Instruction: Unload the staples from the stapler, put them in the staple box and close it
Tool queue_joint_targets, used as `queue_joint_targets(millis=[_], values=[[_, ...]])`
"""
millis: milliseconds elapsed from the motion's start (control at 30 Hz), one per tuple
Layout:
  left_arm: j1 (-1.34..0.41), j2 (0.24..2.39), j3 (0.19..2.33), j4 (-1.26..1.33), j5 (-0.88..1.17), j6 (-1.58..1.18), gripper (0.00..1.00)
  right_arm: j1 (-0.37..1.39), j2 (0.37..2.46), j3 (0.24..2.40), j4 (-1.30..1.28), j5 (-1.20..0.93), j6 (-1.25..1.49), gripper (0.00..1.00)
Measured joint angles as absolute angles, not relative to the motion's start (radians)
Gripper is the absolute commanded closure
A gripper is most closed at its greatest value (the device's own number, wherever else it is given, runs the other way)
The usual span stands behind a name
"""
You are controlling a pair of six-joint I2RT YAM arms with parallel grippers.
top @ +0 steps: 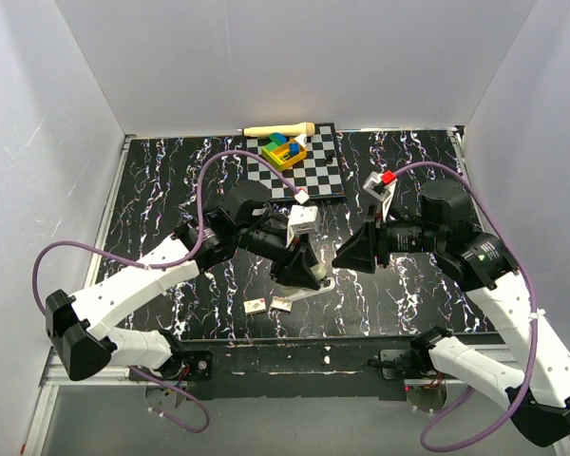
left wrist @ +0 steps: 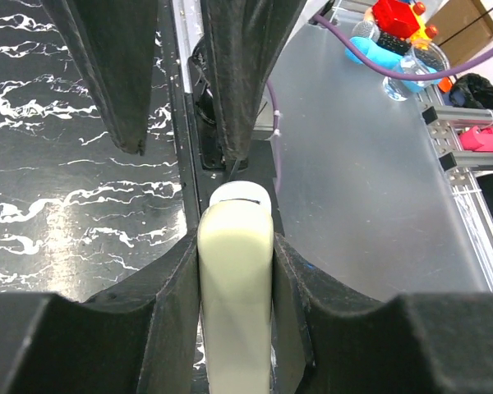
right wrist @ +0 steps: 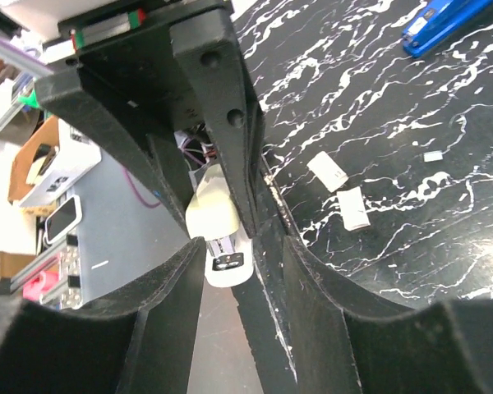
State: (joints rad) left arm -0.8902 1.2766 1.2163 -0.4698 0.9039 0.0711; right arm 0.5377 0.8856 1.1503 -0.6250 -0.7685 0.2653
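My left gripper [left wrist: 236, 246] is shut on a cream-white stapler [left wrist: 234, 279], which it holds by its sides well above the table [top: 171, 190]; in the top view this gripper [top: 299, 264] is at mid-table. The stapler's front end [right wrist: 228, 261] shows a silvery inner part. My right gripper [right wrist: 238, 246] stands open just short of that front end, and a gap shows beside its right finger [right wrist: 312, 287]. A small blue stapler with a black end [right wrist: 444, 20] lies flat on the table further off. No staples can be made out.
Two small white pieces [top: 256, 305] [top: 282, 304] lie near the front edge. A checkerboard [top: 309, 166] at the back carries a yellow toy with coloured blocks [top: 285, 150], and a wooden stick [top: 277, 129] lies behind it. A red-topped piece [top: 387, 179] sits by the right arm.
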Motion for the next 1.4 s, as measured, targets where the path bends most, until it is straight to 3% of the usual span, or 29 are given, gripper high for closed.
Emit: queue_joint_targets(millis=[533,1200,1267,1367,1400], values=[[-0.878,1.264,1.216,-0.460,0.977,0.067,1.00,0.691,0.904,1.151,-0.635,-0.780,0.194,0.54],[-0.868,1.265,1.216,-0.433,0.977,0.025,1.00,0.770,0.939,1.154,-0.644,-0.713,0.179,0.72],[-0.867,1.265,1.216,-0.432,0.979,0.020,1.00,0.773,0.939,1.156,-0.644,-0.705,0.179,0.78],[-0.866,1.267,1.216,-0.432,0.983,0.013,1.00,0.777,0.939,1.157,-0.645,-0.695,0.174,0.99],[-0.866,1.267,1.216,-0.433,0.985,0.012,1.00,0.779,0.939,1.157,-0.645,-0.693,0.172,0.99]])
